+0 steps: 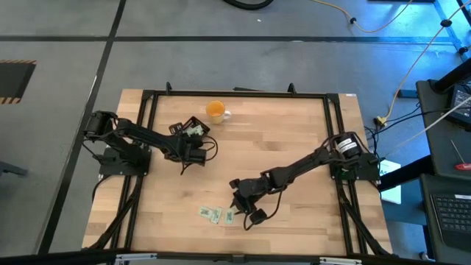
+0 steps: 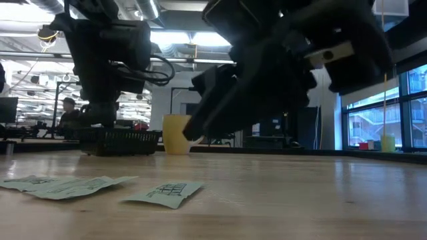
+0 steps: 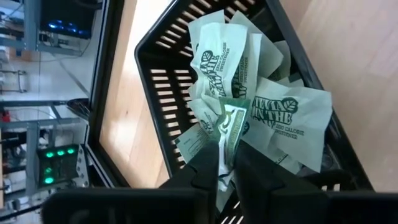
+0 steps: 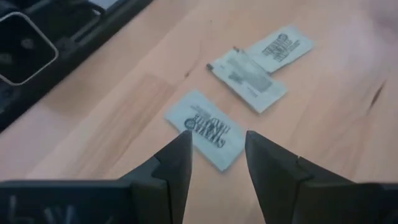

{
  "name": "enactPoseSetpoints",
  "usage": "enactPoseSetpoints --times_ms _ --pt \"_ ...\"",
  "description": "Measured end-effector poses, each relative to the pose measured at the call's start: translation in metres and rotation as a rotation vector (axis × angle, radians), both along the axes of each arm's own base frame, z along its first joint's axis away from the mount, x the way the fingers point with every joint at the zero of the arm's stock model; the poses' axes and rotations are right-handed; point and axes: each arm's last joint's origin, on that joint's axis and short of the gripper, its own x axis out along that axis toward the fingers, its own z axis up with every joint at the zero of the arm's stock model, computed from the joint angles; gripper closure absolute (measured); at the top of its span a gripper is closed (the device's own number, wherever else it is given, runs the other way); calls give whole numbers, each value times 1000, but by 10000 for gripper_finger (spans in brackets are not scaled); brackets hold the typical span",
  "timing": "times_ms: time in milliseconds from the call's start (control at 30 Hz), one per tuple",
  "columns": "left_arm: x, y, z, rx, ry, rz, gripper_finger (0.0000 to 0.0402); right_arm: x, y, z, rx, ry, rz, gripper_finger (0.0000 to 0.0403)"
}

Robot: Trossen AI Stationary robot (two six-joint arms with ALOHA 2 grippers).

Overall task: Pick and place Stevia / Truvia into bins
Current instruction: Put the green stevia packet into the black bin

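Observation:
The black tray holds several pale green and white Stevia sachets; in the high view it sits at the far left of the table. My left gripper is over the tray, shut on one sachet. Three more sachets lie flat on the wood near the front edge. My right gripper hovers open just above the nearest of them, a finger on either side of its near end, touching nothing. My left gripper pinches one sachet by its lower end between its two fingertips, slanting down into the tray. The sachet stands on edge beyond the fingers, its far end against the pile of sachets in the tray.
An orange cup stands just beyond the tray. The black table frame runs along the table edges. Bare wood lies between the tray and the loose sachets.

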Motion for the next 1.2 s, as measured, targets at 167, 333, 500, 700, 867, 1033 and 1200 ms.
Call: enactPoseSetpoints --times_ms 167,333,500,700,867,1033,1200 --pt "0 0 0 0 5 -7 333 5 1 -10 11 -31 -2 251" --pt "0 -4 4 -6 -22 -16 323 7 2 -29 6 -9 -3 251" --pt "2 -12 18 -9 -84 -50 326 8 2 -38 16 13 -13 261" --pt "5 -21 32 -14 -152 -89 329 8 2 -41 10 24 -23 306" --pt "8 -29 37 -19 -171 -122 331 8 1 -41 -6 18 -28 344" --pt "7 -38 38 -23 -175 -158 332 8 1 -40 -17 12 -21 377" --pt "15 -60 40 -32 -231 -324 330 0 -5 -23 -32 78 -23 395"
